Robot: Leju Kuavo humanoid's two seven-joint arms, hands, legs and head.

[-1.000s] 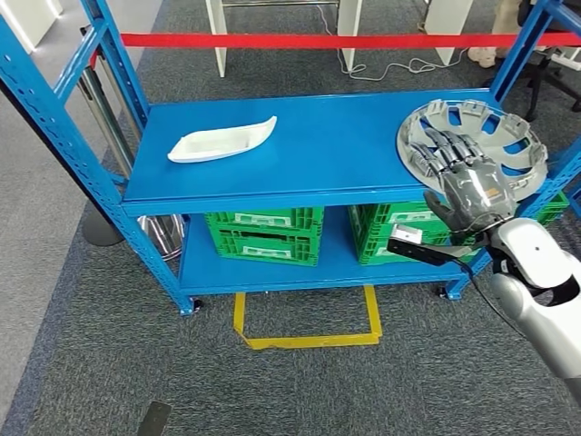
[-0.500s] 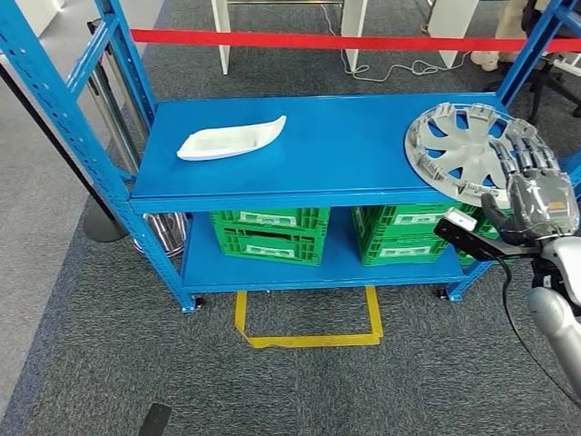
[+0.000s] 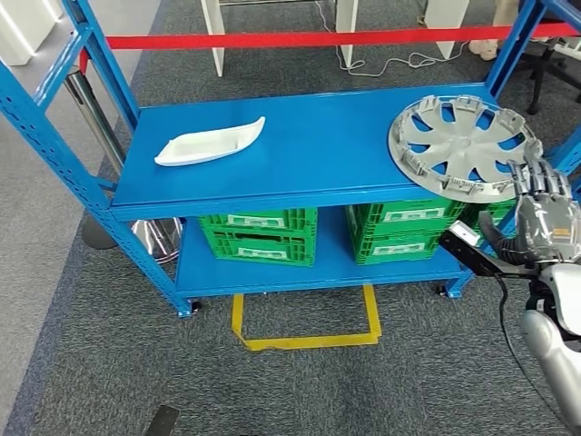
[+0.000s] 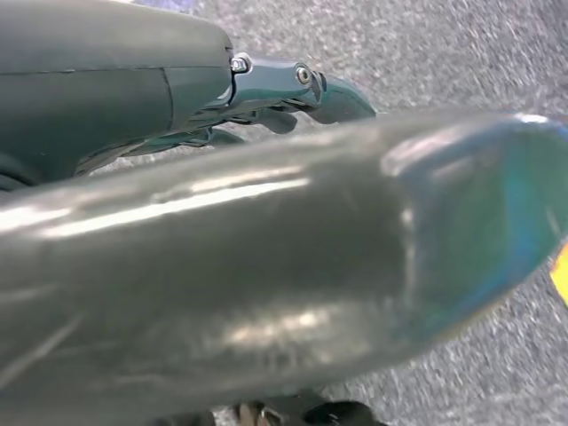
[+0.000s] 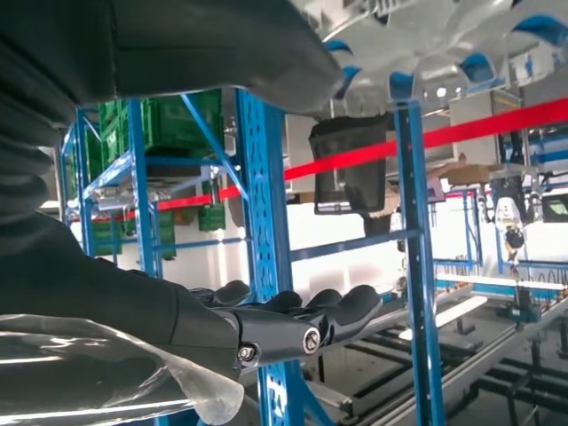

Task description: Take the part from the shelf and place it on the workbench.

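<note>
A silver hubcap (image 3: 460, 143) lies flat at the right end of the blue shelf's top deck (image 3: 322, 154), overhanging the front edge slightly. My right hand (image 3: 541, 207) is at the hubcap's near right rim, fingers stretched out, holding nothing. In the right wrist view the dark fingers (image 5: 295, 324) point straight out with the hubcap (image 5: 429, 35) close beside them. A white boat-shaped part (image 3: 209, 143) rests on the left half of the same deck. My left hand (image 4: 295, 89) hangs over grey carpet with nothing in it.
Stacks of green crates (image 3: 259, 234) (image 3: 398, 232) stand on the lower deck. Blue uprights (image 3: 510, 50) frame the shelf ends. A red tape (image 3: 294, 40) runs behind the shelf. A yellow floor marking (image 3: 305, 341) lies in front, on grey carpet.
My right hand has drawn back from over the hubcap's middle to its near right rim. The hubcap and white part stay on the deck; the camera has shifted a little.
</note>
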